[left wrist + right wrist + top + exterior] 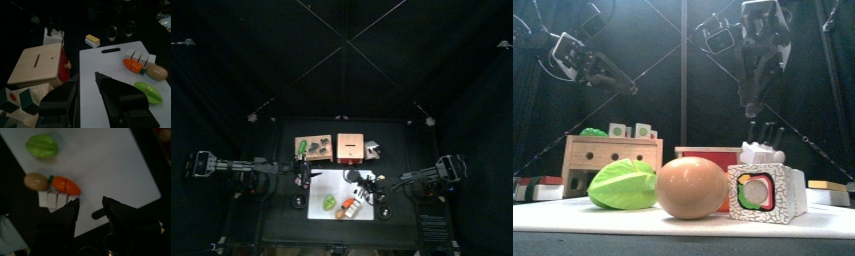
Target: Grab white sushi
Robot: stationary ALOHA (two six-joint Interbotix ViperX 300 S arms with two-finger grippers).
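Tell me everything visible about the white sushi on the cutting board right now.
The white sushi is a white block with black flecks on its sides and a face showing green, red and yellow filling. It lies on its side on the white cutting board, beside the brown egg and apparently touching it. No gripper touches it.
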